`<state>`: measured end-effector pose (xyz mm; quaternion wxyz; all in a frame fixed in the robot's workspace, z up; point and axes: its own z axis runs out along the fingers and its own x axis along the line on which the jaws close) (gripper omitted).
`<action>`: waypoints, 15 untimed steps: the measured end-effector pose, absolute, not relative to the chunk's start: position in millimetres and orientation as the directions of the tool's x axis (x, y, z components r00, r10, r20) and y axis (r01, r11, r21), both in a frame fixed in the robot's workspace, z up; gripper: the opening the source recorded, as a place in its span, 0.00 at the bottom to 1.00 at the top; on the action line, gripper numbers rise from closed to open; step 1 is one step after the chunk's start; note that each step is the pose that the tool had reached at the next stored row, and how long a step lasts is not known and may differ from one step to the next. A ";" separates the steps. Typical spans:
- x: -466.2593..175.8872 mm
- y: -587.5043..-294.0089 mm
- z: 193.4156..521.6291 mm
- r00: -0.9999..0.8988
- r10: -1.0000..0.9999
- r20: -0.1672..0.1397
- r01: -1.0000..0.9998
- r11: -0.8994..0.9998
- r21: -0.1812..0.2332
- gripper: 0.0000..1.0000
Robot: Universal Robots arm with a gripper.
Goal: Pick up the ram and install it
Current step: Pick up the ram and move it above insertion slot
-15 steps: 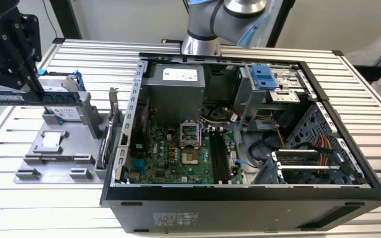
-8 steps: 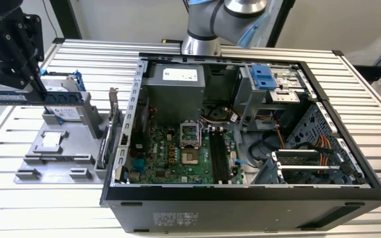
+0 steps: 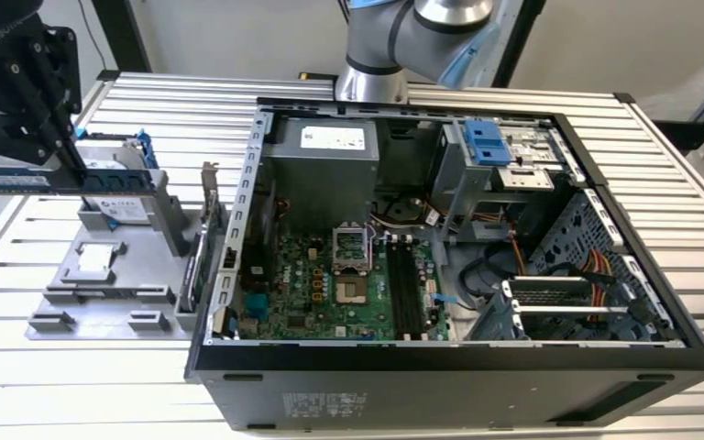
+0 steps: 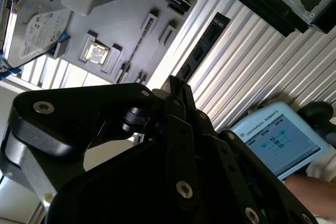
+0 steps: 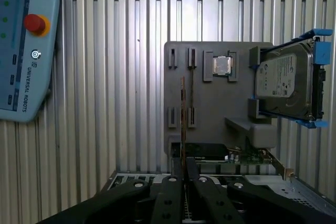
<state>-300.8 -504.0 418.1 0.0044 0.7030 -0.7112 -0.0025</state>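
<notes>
The ram (image 3: 12, 180) is a narrow blue board held level above the grey parts holder (image 3: 107, 293), at the exterior view's left. My gripper (image 3: 65, 170) is shut on it near its middle. In the first wrist view the ram (image 5: 182, 114) shows edge-on, rising from between my black fingers (image 5: 173, 182) over the holder's slots (image 5: 181, 87). The open computer case (image 3: 254, 229) lies to the exterior view's right of the holder, its motherboard memory slots (image 3: 403, 293) exposed. My gripper's black linkage (image 4: 176, 98) shows from behind in the second wrist view.
A silver hard drive with blue handles (image 3: 120, 197) and a square chip (image 3: 93, 261) sit on the holder. A card with a metal bracket (image 3: 205, 247) stands between holder and case. A blue teach pendant (image 5: 21, 45) lies on the ribbed table, with a hand (image 4: 310, 192) by it.
</notes>
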 end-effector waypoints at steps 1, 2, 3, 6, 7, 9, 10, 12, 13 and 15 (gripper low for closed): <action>-300.1 -504.0 418.1 -0.012 -1.000 0.003 -1.000 0.012 0.010 0.00; -299.3 -504.1 418.1 -0.012 -1.000 0.003 -1.000 0.012 0.010 0.00; -298.4 -504.1 418.0 -0.012 -1.000 0.003 -1.000 0.012 0.010 0.00; -295.3 -504.1 418.0 -0.012 -1.000 0.003 -1.000 0.012 0.010 0.00; -294.3 -504.1 418.0 -0.012 -1.000 0.003 -1.000 0.012 0.010 0.00; -292.4 -504.1 418.1 -0.012 -1.000 0.003 -1.000 0.012 0.010 0.00; -291.5 -504.1 418.0 -0.012 -1.000 0.003 -1.000 0.012 0.010 0.00; -289.5 -504.1 418.0 -0.012 -1.000 0.003 -1.000 0.012 0.010 0.00; -288.6 -504.1 418.0 -0.012 -1.000 0.003 -1.000 0.012 0.010 0.00; -286.7 -504.1 418.0 -0.012 -1.000 0.003 -1.000 0.012 0.010 0.00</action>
